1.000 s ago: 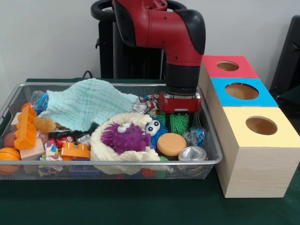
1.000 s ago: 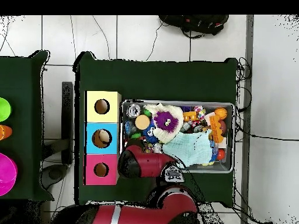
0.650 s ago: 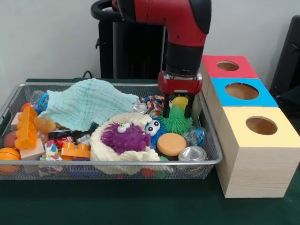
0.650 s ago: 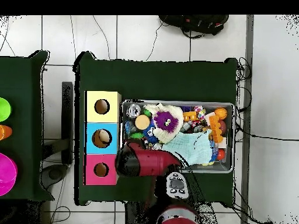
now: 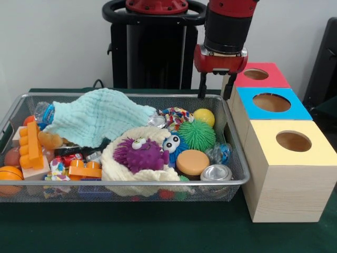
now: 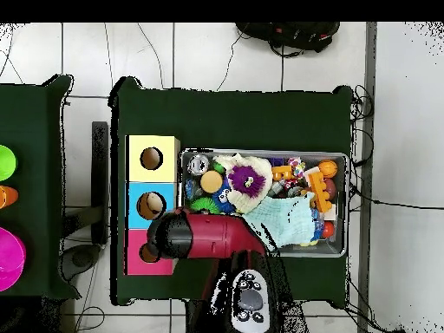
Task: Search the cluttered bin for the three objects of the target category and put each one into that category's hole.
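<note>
Jaws (image 5: 214, 91) stood open and empty in the upper centre of the front view, their two dark fingers (image 5: 202, 87) parted above the wire bin's far right corner, just beside the red-topped box (image 5: 256, 75).

Nearest the lower edge of the frame, the green tabletop (image 5: 158, 226) carried the wire bin (image 5: 126, 184) at left and a row of three wooden boxes at right. The yellow-topped box (image 5: 293, 141) sat closest, the blue-topped box (image 5: 271, 103) behind it, and the red-topped one farthest back. Each top had one round hole.

Along the bin's near rim lay a metal can (image 5: 216, 173), an orange disc (image 5: 192, 162), orange toy bricks (image 5: 85, 168) and an orange ball (image 5: 10, 177) at the left corner. Behind these, a purple fuzzy toy (image 5: 140, 154) rested on a cream knitted item (image 5: 118, 163), touching a blue googly-eyed toy (image 5: 172, 145). A green spiky ball (image 5: 196, 135) lay right of centre, with a yellow ball (image 5: 204, 116) just behind it. A pale green cloth (image 5: 95, 117) covered the far left portion.

In the overhead view, the red arm (image 6: 204, 238) reached to the red-topped box at centre left.
</note>
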You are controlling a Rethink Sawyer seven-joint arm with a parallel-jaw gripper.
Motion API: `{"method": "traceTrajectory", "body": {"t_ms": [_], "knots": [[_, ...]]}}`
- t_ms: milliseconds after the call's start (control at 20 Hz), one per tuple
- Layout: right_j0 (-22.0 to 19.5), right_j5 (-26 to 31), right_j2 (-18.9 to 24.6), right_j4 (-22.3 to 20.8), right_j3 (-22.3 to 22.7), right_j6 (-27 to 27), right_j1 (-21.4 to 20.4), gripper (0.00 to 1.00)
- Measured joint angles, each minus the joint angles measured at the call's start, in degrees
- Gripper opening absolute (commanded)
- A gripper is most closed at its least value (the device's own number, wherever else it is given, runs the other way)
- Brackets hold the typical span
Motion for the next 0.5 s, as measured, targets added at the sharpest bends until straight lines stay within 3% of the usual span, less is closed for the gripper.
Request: {"method": "traceTrajectory", "body": {"t_ms": [200,500], "knots": [[-0.84,-0.76,0.11,-0.02,-0.83,0.0,0.41,1.0],[-7.45,-3.05,2.07,-0.05,-4.52,0.0,5.51,1.0]]}}
